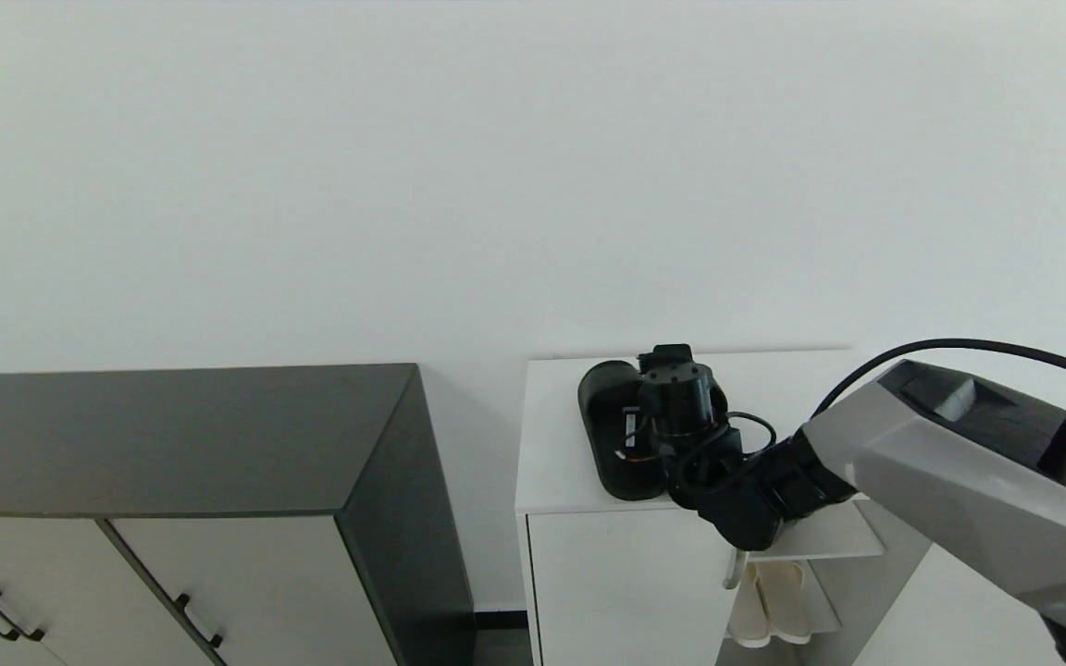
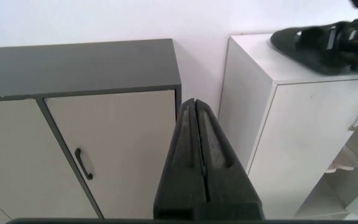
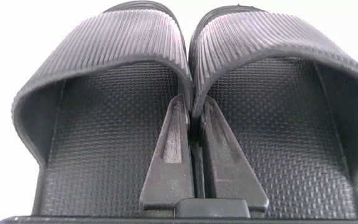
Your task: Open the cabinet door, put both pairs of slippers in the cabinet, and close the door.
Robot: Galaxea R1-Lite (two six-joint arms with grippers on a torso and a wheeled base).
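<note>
A pair of black slippers (image 1: 612,435) lies side by side on top of the white cabinet (image 1: 551,481). My right gripper (image 3: 191,115) is shut on the black slippers (image 3: 123,81), one finger inside each, pinching their inner walls together. The right half of the white cabinet (image 2: 303,124) stands open, and a pair of white slippers (image 1: 774,601) rests on a lower shelf inside. My left gripper (image 2: 199,155) hangs shut and empty in front of the gap between the two cabinets, with the black slippers (image 2: 319,46) far off on the cabinet top.
A lower cabinet with a dark top (image 1: 172,435) and pale doors with black handles (image 1: 195,622) stands to the left of the white one. A plain white wall runs behind both. A narrow gap separates the two cabinets.
</note>
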